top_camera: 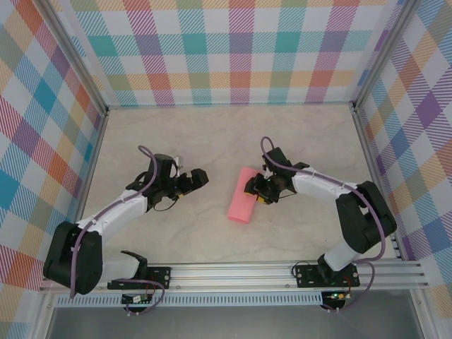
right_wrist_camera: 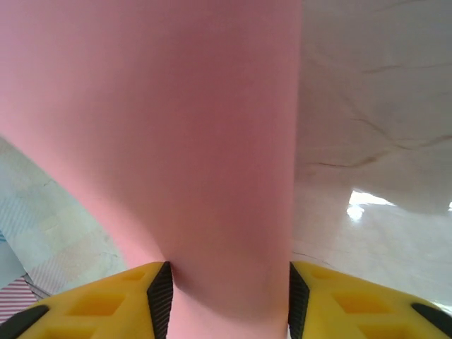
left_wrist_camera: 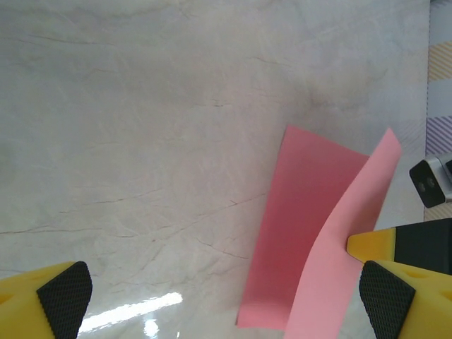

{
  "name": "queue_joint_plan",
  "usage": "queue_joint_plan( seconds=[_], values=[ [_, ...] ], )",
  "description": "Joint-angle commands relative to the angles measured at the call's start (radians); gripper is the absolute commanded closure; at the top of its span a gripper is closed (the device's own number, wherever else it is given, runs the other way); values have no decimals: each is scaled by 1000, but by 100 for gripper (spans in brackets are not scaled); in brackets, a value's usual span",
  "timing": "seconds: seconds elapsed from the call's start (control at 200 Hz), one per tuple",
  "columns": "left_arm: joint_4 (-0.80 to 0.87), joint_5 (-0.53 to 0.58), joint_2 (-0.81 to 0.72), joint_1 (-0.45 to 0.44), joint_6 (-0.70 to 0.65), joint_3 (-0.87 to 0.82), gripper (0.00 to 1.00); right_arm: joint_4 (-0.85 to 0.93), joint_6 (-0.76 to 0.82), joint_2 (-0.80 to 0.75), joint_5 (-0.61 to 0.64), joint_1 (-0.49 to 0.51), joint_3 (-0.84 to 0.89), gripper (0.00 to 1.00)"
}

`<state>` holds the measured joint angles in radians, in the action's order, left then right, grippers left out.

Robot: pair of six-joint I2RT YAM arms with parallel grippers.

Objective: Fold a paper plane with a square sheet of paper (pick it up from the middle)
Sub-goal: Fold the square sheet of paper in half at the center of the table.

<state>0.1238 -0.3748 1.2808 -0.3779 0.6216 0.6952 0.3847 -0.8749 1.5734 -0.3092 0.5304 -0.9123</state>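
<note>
Right tool (right_wrist_camera: 229, 300): half closed, against paper (right_wrist_camera: 176, 141)
Left tool (left_wrist_camera: 226, 311): wide open, empty
Paper: we should lay edges square, then press flat on worktop (left_wrist_camera: 141, 106)

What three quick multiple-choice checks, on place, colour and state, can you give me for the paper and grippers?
1. Where does the square sheet of paper lie? A) middle of the table, between the two grippers B) against the back wall C) on the front rail
2. Its colour? A) blue B) white C) pink
3. The left gripper is: A) shut on the paper B) open, holding nothing C) shut on nothing
Key: 1 A, the top view shows it between the left gripper and the right gripper; 2 C, salmon-pink throughout; 3 B, its fingers stand wide apart.
</note>
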Motion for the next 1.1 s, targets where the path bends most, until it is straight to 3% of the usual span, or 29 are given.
queue_joint_plan(
  seconds=[0.0,0.205,0.395,0.66,1.095],
  values=[
    [-41,-16,51,-58,14,55,0,-26,33,-37,-27,-18,12,48],
    [-58,-21,169,-143,17,127,2,-5,60,-5,-5,-47,16,32],
    [-65,-55,297,-201,15,211,11,-43,114,72,-71,-66,-12,35],
    [-134,-125,429,-248,56,304,17,-61,113,112,-87,-65,-27,34],
    [-237,-198,552,-261,125,362,69,-73,96,96,-74,-66,-2,33]
  ],
)
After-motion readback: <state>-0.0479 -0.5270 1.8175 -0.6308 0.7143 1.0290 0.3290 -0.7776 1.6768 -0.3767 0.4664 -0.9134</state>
